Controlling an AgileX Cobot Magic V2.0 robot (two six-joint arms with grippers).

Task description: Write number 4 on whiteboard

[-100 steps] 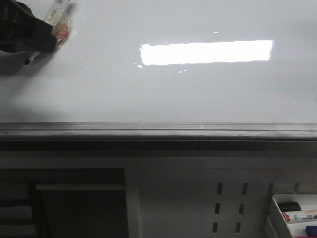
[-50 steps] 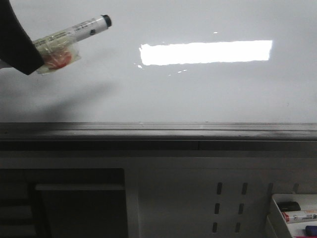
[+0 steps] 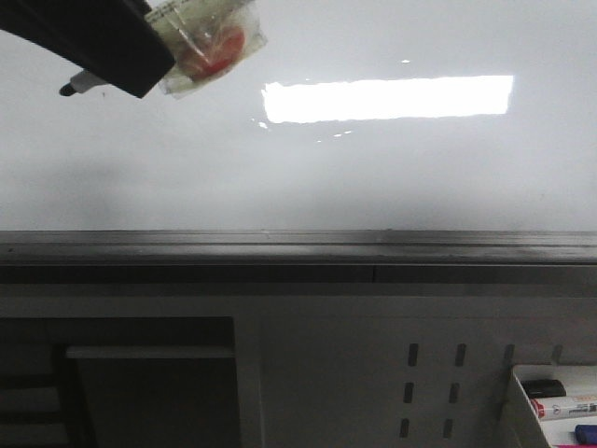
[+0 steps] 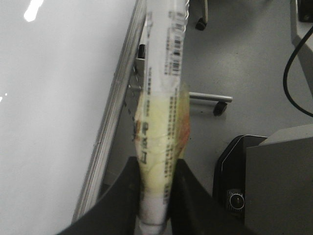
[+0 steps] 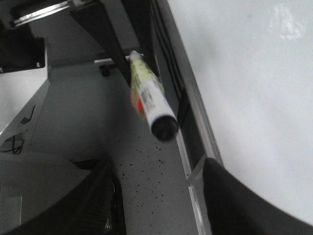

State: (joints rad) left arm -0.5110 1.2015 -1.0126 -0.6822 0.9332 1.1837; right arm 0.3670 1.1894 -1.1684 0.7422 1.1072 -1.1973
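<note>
Below the board's grey rail sits a perforated panel (image 3: pixel 434 392) and a tray of markers (image 3: pixel 560 406). The whiteboard (image 3: pixel 373 177) is bare. The left gripper (image 3: pixel 117 42) clamps a taped marker (image 4: pixel 159 127); only the right wrist view shows its black cap. The right gripper (image 5: pixel 156 196) stands spread.

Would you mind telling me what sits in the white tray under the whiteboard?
The tray holds markers: one black-capped, one with a red band, one blue. The picture's edge cuts off the rest.
</note>
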